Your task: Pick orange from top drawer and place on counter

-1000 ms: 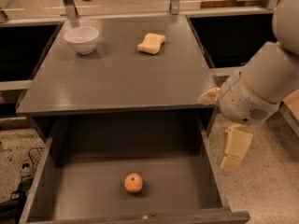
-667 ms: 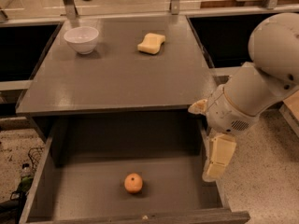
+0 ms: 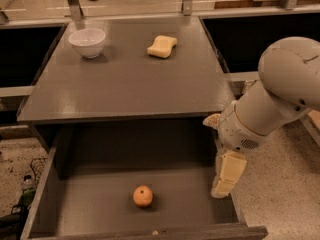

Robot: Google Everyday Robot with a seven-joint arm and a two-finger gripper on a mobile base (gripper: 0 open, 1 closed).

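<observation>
A: Report the position of the hand.

B: The hand (image 3: 226, 176) hangs pointing down from the white arm (image 3: 280, 94). It sits over the right side wall of the top drawer (image 3: 65, 204), below the front edge of the tabletop (image 3: 125, 84).

A: Report the hand state.

B: It is released. It carries no object.

A: Locate the orange.

B: The orange (image 3: 143, 196) rests on the bare drawer bottom, near the front wall and about midway across. It is well apart from the hand. The drawer stands pulled out.

A: List the items on the tabletop.

B: A white bowl (image 3: 87, 42) stands upright near the far left corner. A pale yellow sponge (image 3: 162, 46) lies flat to its right, apart from it.
</observation>
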